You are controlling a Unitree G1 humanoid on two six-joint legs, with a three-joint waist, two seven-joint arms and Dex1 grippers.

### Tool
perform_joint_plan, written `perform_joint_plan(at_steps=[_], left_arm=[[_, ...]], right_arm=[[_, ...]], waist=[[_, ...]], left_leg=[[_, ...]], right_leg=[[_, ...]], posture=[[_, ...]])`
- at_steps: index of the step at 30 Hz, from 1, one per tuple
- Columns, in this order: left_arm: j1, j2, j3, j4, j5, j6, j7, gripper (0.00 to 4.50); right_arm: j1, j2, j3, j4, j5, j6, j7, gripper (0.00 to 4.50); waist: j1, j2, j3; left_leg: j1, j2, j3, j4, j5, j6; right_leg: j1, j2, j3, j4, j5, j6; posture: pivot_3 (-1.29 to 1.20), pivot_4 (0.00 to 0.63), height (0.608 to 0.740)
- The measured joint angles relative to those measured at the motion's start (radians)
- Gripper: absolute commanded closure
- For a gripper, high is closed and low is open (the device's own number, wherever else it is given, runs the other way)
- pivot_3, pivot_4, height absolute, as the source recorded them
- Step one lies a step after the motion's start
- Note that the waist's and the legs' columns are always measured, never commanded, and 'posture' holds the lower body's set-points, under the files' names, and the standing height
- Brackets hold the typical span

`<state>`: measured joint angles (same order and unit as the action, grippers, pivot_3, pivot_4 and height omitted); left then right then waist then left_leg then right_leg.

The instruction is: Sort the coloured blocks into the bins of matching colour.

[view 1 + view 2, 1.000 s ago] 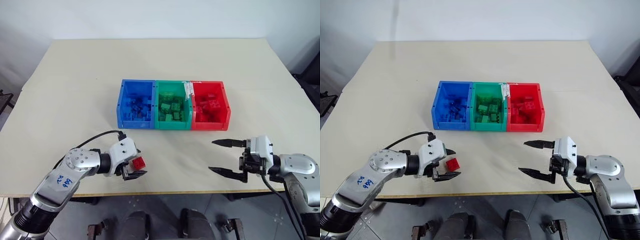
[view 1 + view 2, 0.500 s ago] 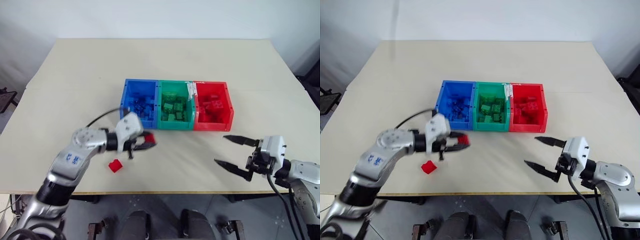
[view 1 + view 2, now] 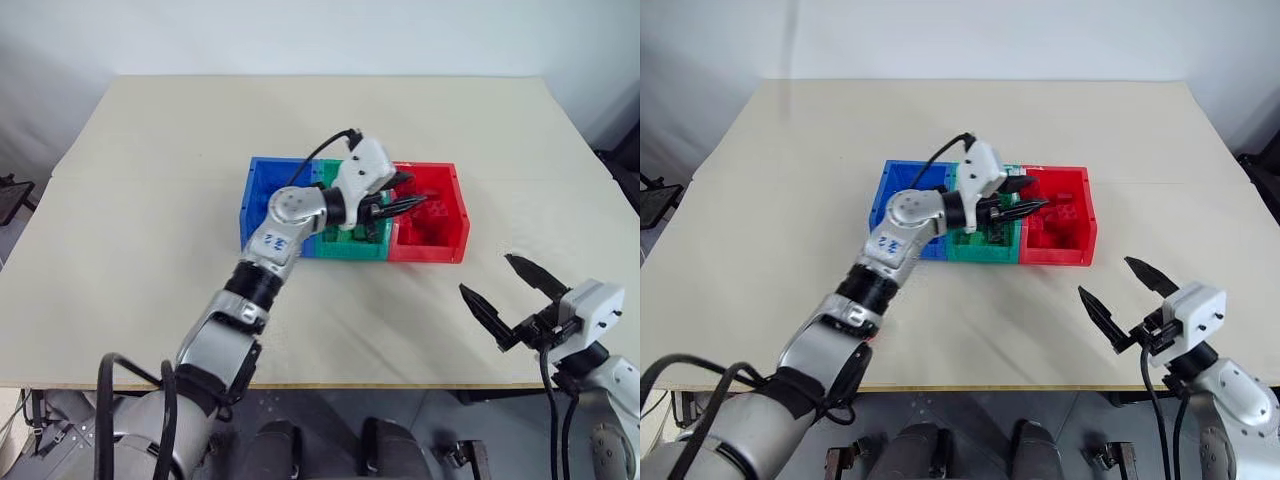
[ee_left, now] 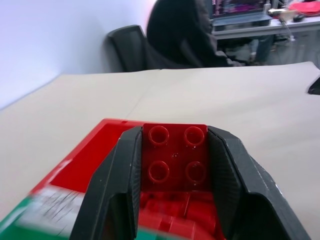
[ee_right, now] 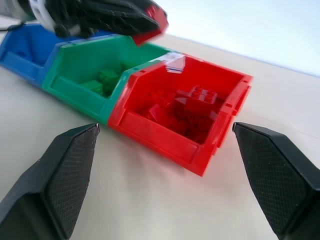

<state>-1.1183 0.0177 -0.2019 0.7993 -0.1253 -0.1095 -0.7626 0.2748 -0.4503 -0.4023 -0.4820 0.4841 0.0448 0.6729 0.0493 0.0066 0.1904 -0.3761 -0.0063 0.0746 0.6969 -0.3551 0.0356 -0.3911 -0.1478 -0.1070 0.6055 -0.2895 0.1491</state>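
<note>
My left gripper [image 3: 408,193] reaches in from the left, level above the bins where the green bin [image 3: 343,248] meets the red bin [image 3: 440,245]. It is shut on a red block [image 4: 175,160], studs facing back toward the wrist, held between both fingers over the red bin's left side. The blue bin [image 3: 262,205] is at the left end of the row. All three bins hold several blocks of their own colour. My right gripper [image 3: 488,276] is open and empty near the table's front right, pointing toward the red bin [image 5: 165,132].
The beige table [image 3: 150,200] stretches wide around the bins, with its front edge close below my right gripper. Beyond the table, the left wrist view shows a person [image 4: 185,35] in dark clothes seated at a desk, and a black chair [image 4: 130,45].
My left gripper shut on the red block, lifted it and carried it right and forward from the table's front left to above the bins. The right gripper drew back to the right, still open.
</note>
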Motion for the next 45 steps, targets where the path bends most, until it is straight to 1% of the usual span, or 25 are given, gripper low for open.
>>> perform_joint_plan(at_steps=[2, 3, 7, 10, 12, 15, 17, 21, 23, 24, 26, 29, 31, 33, 35, 37, 39, 41, 45], left_arm=[[-0.031, -0.022, 0.000, 0.087, 0.017, -0.044, -0.006, 3.02], [-0.044, -0.028, 0.002, 0.126, 0.023, -0.054, -0.006, 2.29], [-0.060, -0.045, 0.026, 0.229, 0.038, -0.093, -0.006, 1.06], [-0.056, -0.043, 0.030, 0.237, 0.049, -0.131, -0.038, 0.06], [-0.045, -0.032, 0.037, 0.214, 0.048, -0.145, -0.071, 0.02], [0.028, 0.024, 0.046, 0.095, 0.040, -0.146, -0.128, 0.02], [0.116, 0.094, 0.054, -0.052, 0.013, -0.103, -0.178, 0.02], [0.342, 0.293, 0.103, -0.425, -0.082, 0.073, -0.263, 0.02], [0.483, 0.409, 0.156, -0.600, -0.132, 0.134, -0.296, 0.02], [0.577, 0.473, 0.198, -0.691, -0.169, 0.165, -0.311, 0.02], [0.712, 0.552, 0.269, -0.803, -0.218, 0.215, -0.322, 0.02], [0.926, 0.642, 0.428, -0.985, -0.293, 0.283, -0.300, 0.02], [1.035, 0.676, 0.518, -1.056, -0.318, 0.306, -0.282, 0.02], [1.179, 0.699, 0.621, -1.099, -0.329, 0.309, -0.278, 0.02], [1.278, 0.706, 0.694, -1.100, -0.331, 0.309, -0.281, 0.02], [1.359, 0.719, 0.740, -1.097, -0.330, 0.305, -0.295, 0.02], [1.429, 0.738, 0.777, -1.095, -0.329, 0.305, -0.313, 0.02], [1.467, 0.743, 0.796, -1.102, -0.329, 0.310, -0.311, 0.02], [1.503, 0.752, 0.773, -1.170, -0.321, 0.321, -0.302, 0.02]], right_arm=[[0.028, 0.014, 0.001, -0.036, -0.008, -0.002, -0.026, 0.00], [0.035, 0.021, 0.001, -0.048, -0.013, -0.002, -0.037, 0.00], [0.056, 0.032, 0.003, -0.084, -0.024, -0.003, -0.070, 0.00], [0.063, 0.031, 0.010, -0.102, -0.024, -0.003, -0.075, 0.00], [0.056, 0.028, 0.021, -0.106, -0.023, -0.002, -0.072, 0.00], [0.016, -0.010, 0.051, -0.100, -0.016, 0.009, -0.043, 0.00], [-0.050, -0.067, 0.076, -0.082, 0.007, 0.032, 0.006, 0.00], [-0.188, -0.166, 0.160, 0.009, 0.048, 0.087, 0.145, 0.00], [-0.269, -0.207, 0.217, 0.073, 0.055, 0.103, 0.233, 0.00], [-0.321, -0.224, 0.250, 0.108, 0.056, 0.109, 0.287, 0.00], [-0.387, -0.245, 0.290, 0.159, 0.056, 0.110, 0.364, 0.00], [-0.486, -0.248, 0.350, 0.233, 0.057, 0.110, 0.477, 0.00], [-0.521, -0.246, 0.381, 0.262, 0.057, 0.110, 0.528, 0.00], [-0.549, -0.245, 0.412, 0.281, 0.057, 0.110, 0.579, 0.00], [-0.562, -0.245, 0.436, 0.299, 0.057, 0.111, 0.620, 0.00], [-0.581, -0.245, 0.458, 0.301, 0.057, 0.113, 0.656, 0.00], [-0.599, -0.245, 0.472, 0.303, 0.058, 0.116, 0.683, 0.00], [-0.611, -0.245, 0.476, 0.321, 0.057, 0.114, 0.705, 0.00], [-0.612, -0.245, 0.476, 0.358, 0.053, 0.108, 0.724, 0.00]], waist=[[0.000, 0.000, 0.000], [-0.001, 0.000, 0.000], [0.000, 0.000, 0.000], [0.000, 0.000, 0.000], [0.000, 0.000, 0.000], [-0.008, 0.000, 0.000], [-0.026, 0.000, 0.000], [-0.050, 0.001, 0.000], [-0.055, 0.001, 0.000], [-0.056, 0.001, 0.000], [-0.054, 0.001, 0.000], [-0.035, 0.000, 0.001], [-0.027, 0.000, 0.001], [-0.031, 0.000, 0.001], [-0.028, 0.001, 0.001], [-0.028, 0.001, 0.001], [-0.029, 0.001, 0.001], [-0.026, 0.001, 0.001], [-0.028, 0.001, 0.001]], left_leg=[[0.000, 0.000, 0.000, 0.000, 0.000, 0.000], [0.000, 0.000, 0.001, 0.000, 0.000, 0.000], [0.000, 0.000, 0.001, 0.000, -0.001, 0.001], [-0.001, 0.000, 0.000, 0.000, -0.001, 0.001], [-0.001, 0.000, 0.001, 0.001, -0.001, 0.001], [0.000, 0.001, 0.000, 0.001, -0.001, 0.001], [0.001, 0.002, -0.006, 0.001, -0.001, 0.001], [0.002, 0.005, -0.009, 0.000, 0.000, 0.001], [0.002, 0.007, -0.009, 0.000, 0.000, 0.001], [0.002, 0.007, -0.009, 0.001, 0.000, 0.001], [0.002, 0.007, -0.010, 0.001, -0.001, 0.001], [0.002, 0.005, -0.015, 0.003, -0.001, 0.002], [0.002, 0.004, -0.017, 0.003, -0.002, 0.002], [0.005, 0.005, -0.017, 0.002, -0.003, 0.001], [0.005, 0.005, -0.019, 0.002, -0.003, 0.001], [0.006, 0.005, -0.019, 0.002, -0.004, 0.000], [0.006, 0.005, -0.019, 0.002, -0.004, 0.000], [0.006, 0.005, -0.019, 0.002, -0.004, 0.000], [0.006, 0.005, -0.019, 0.002, -0.005, 0.000]], right_leg=[[0.000, 0.000, 0.000, 0.000, 0.000, 0.000], [0.000, 0.000, 0.000, 0.000, 0.000, 0.000], [0.000, 0.000, 0.000, 0.000, 0.000, 0.000], [-0.001, 0.000, 0.000, 0.000, 0.000, 0.000], [-0.001, 0.000, 0.000, 0.000, 0.000, 0.000], [-0.001, 0.000, 0.001, 0.000, 0.000, 0.000], [-0.001, 0.000, 0.002, 0.001, 0.000, 0.000], [-0.001, 0.000, 0.001, 0.003, 0.000, -0.001], [-0.001, 0.000, 0.001, 0.003, 0.000, -0.001], [-0.001, -0.001, 0.001, 0.003, 0.000, -0.001], [0.000, -0.002, 0.001, 0.003, 0.000, -0.001], [0.003, -0.003, 0.000, 0.001, 0.000, -0.001], [0.006, -0.003, -0.001, -0.001, 0.000, 0.000], [0.008, -0.003, 0.000, -0.003, 0.000, 0.000], [0.009, -0.003, -0.002, -0.004, 0.000, 0.000], [0.010, -0.003, -0.003, -0.005, 0.000, 0.000], [0.010, -0.003, -0.003, -0.005, 0.000, 0.000], [0.010, -0.003, -0.003, -0.005, 0.000, 0.000], [0.010, -0.003, -0.002, -0.005, 0.000, 0.000]], posture=[[0.00, 0.150, 0.740], [0.00, 0.150, 0.740], [0.00, 0.150, 0.740], [0.00, 0.150, 0.740], [0.00, 0.150, 0.740], [0.00, 0.150, 0.740], [0.00, 0.150, 0.740], [0.00, 0.150, 0.740], [0.00, 0.150, 0.740], [0.00, 0.150, 0.740], [0.00, 0.150, 0.740], [0.00, 0.150, 0.740], [0.00, 0.150, 0.740], [0.00, 0.150, 0.740], [0.00, 0.150, 0.740], [0.00, 0.150, 0.740], [0.00, 0.150, 0.740], [0.00, 0.150, 0.740], [0.00, 0.150, 0.740]])
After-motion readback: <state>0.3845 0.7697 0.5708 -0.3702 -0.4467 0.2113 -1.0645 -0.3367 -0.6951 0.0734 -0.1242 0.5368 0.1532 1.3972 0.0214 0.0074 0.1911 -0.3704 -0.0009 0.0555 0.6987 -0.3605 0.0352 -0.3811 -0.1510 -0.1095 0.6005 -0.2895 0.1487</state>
